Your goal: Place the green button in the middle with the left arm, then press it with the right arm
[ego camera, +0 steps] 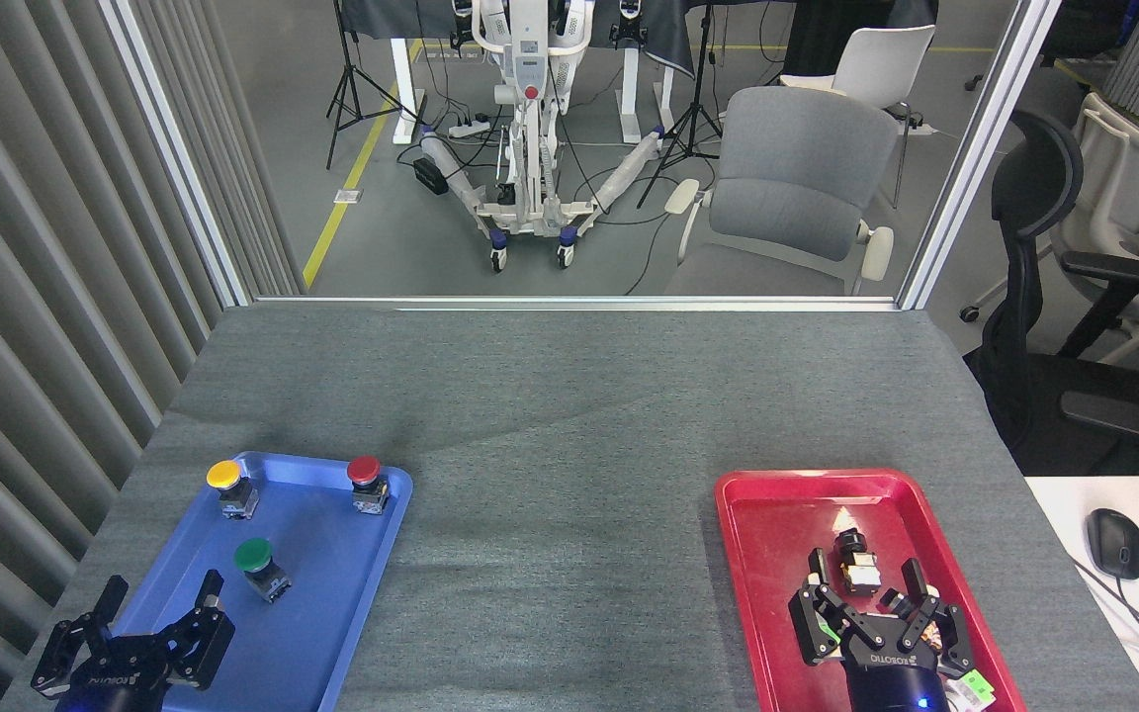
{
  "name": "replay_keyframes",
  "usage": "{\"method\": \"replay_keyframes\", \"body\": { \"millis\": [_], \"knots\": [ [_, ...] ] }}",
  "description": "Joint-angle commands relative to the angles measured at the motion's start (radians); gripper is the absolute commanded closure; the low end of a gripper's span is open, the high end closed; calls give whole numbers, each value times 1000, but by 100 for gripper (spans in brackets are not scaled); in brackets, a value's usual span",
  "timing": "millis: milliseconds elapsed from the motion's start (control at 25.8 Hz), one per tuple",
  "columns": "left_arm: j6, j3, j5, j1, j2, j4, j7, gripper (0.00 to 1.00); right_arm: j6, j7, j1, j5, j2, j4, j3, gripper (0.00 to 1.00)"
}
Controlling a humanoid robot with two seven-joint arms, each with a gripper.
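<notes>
Progress: nothing of the task is done yet, as far as this view shows

The green button point(255, 560) stands upright in the blue tray point(332, 633) at the left of the desk point(550, 415), in the tray's near-centre part, nearer the robot than the yellow button point(225, 482) and the red button point(366, 476), which stand toward the tray's far corners. It has not been lifted or shifted toward the middle point(560, 554) — that stretch of bare grey cloth between the two trays carries nothing.

The left arm point(156, 610) hangs at the near left corner of the blue tray, just beside the green button but apart from it. Its fingers stand spread, with nothing between them. The right-hand finger tip is the part closest to the button; no contact is visible.

The right arm point(866, 583) is over the red tray point(777, 534) at the right of the desk, well apart from the button. Its fingers are likewise spread and empty. A small dark-capped item point(856, 562) lies in the tray just beyond the finger tips, seemingly not gripped; what it is cannot be told for certain.

Judged remaining — the whole sequence: left arm to close on the green button, carry it out of the blue tray, set it upright on the middle cloth and release; then the right arm to travel over and press the cap. First step assessed as the approach to grasp
</notes>
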Motion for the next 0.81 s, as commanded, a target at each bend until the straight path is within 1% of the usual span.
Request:
{"method": "replay_keyframes", "body": {
  "millis": [0, 39, 116, 465, 542, 658, 775],
  "knots": [
    [22, 10, 1, 3, -10, 4, 23, 1, 5, 0, 2, 0, 7, 0, 0, 0],
    [37, 10, 0, 3, -10, 8, 50, 1, 5, 0, 5, 0, 9, 0, 1, 0],
    [69, 4, 3, 5, -8, 7, 66, 1, 3, 0, 10, 0, 7, 0, 1, 0],
    [56, 3, 6, 0, -10, 8, 66, 1, 5, 0, 10, 0, 7, 0, 0, 0],
    [66, 1, 9, -2, -2, 10, 70, 1, 5, 0, 10, 0, 6, 2, 1, 0],
    [56, 1, 15, 0, 15, 21, 73, 1, 3, 0, 10, 0, 9, 8, 3, 0],
    [56, 3, 18, 0, 16, 16, 88, 1, 2, 0, 10, 0, 7, 10, 4, 0]
  ]
}}
